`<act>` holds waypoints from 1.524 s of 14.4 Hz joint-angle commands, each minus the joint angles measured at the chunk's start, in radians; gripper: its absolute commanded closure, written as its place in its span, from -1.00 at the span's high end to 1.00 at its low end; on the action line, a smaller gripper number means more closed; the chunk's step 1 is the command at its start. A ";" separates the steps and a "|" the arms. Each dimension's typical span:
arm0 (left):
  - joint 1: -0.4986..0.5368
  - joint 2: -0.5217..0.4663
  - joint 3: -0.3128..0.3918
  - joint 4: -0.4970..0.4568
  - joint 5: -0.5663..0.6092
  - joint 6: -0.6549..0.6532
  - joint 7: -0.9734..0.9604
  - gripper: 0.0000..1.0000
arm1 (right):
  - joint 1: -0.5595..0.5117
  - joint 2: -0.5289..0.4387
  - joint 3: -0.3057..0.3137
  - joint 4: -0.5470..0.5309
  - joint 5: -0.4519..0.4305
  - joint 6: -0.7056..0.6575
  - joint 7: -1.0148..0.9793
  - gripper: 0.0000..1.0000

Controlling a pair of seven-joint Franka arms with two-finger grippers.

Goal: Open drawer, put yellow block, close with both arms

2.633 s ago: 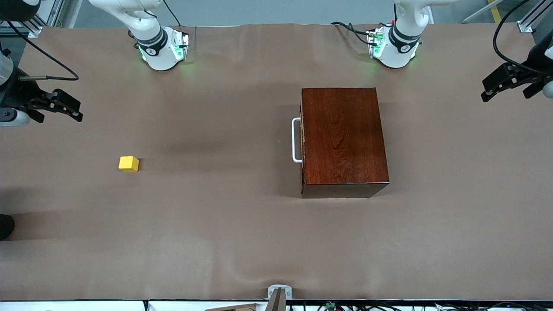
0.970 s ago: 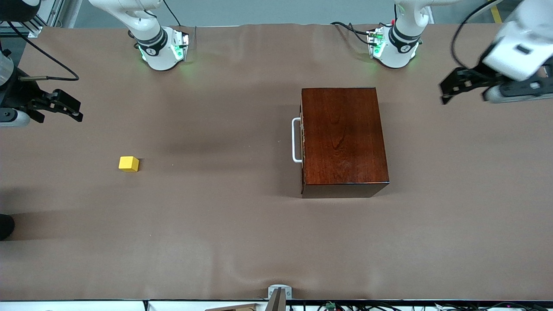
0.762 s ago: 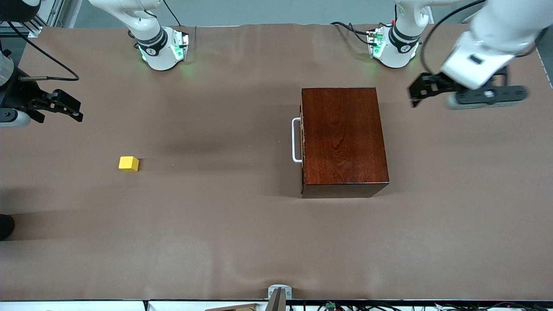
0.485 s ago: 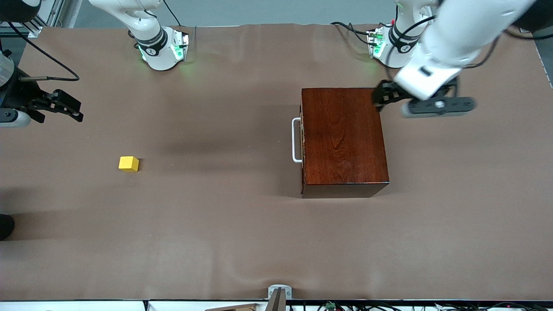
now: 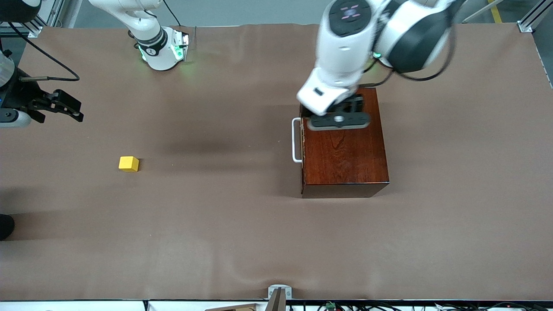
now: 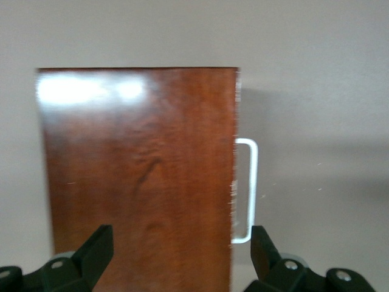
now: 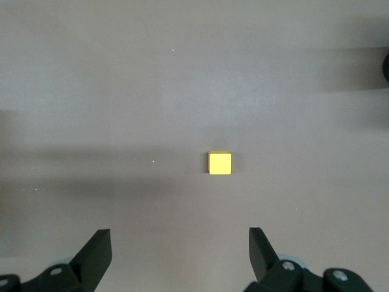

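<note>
The dark mahogany box [image 5: 345, 151] stands toward the left arm's end of the table. The drawer is shut in it, and its white handle [image 5: 296, 140] faces the right arm's end. My left gripper [image 5: 345, 108] hovers open and empty over the box top near the handle end. In the left wrist view its fingers [image 6: 100, 243] straddle the box [image 6: 140, 170] and the handle [image 6: 249, 188]. The yellow block [image 5: 128, 163] lies on the table toward the right arm's end. My right gripper [image 5: 65, 106] waits open over that end of the table, with the block [image 7: 219, 163] ahead of its fingers [image 7: 258, 243].
The brown table cover [image 5: 216, 216] is bare between the block and the box. The right arm's green-lit base [image 5: 162, 47] stands at the table's back edge. A small grey bracket [image 5: 279, 291] sits at the edge nearest the front camera.
My left arm has swung in from the table's left-arm end to above the box. The right arm, the block and the drawer have not moved.
</note>
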State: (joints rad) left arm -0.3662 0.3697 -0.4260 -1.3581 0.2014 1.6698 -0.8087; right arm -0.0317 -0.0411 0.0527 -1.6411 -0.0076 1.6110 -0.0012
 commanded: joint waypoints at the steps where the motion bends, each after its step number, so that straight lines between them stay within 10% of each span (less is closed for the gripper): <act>1: -0.081 0.099 0.007 0.080 0.090 0.027 -0.078 1.00 | -0.014 0.000 0.009 0.003 0.014 0.000 -0.005 1.00; 5: -0.213 0.233 0.035 0.126 0.200 0.068 -0.171 1.00 | -0.014 0.000 0.009 0.004 0.014 0.001 -0.005 1.00; 10: -0.516 0.337 0.357 0.165 0.193 0.073 -0.199 1.00 | -0.013 0.000 0.009 0.004 0.014 0.001 -0.005 1.00; 22: -0.519 0.437 0.365 0.165 0.187 0.154 -0.231 1.00 | -0.017 0.018 0.009 0.009 0.012 0.013 -0.006 1.00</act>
State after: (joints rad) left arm -0.8824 0.7664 -0.0602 -1.2373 0.3701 1.8067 -1.0078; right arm -0.0326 -0.0233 0.0517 -1.6413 -0.0073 1.6210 -0.0012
